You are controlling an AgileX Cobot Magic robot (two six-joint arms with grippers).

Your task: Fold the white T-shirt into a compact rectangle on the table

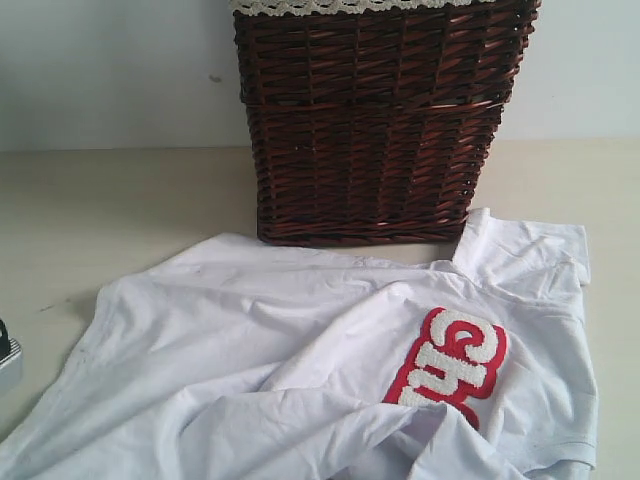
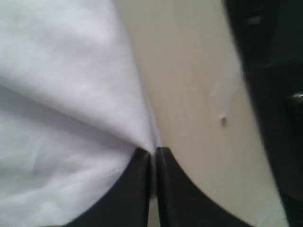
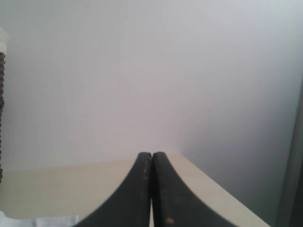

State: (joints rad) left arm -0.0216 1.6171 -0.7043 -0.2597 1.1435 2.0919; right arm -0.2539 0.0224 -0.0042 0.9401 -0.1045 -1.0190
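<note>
The white T-shirt [image 1: 250, 360] lies crumpled and spread over the table [image 1: 100, 200], its red patch with white lettering [image 1: 450, 365] showing at the right. In the left wrist view my left gripper [image 2: 154, 152] is shut on an edge of the T-shirt [image 2: 61, 94], and the cloth rises in a fold to the black fingertips over the beige table [image 2: 189, 94]. My right gripper [image 3: 152, 155] is shut with nothing in it, held above the table [image 3: 57, 184] and facing the pale wall. A small corner of the T-shirt [image 3: 47, 221] shows below it.
A dark brown wicker basket [image 1: 380, 130] with cream lace trim stands at the back, just behind the shirt. A part of the left arm [image 1: 5, 355] shows at the left edge of the exterior view. A dark shape [image 2: 279, 94] borders the table beside the left gripper.
</note>
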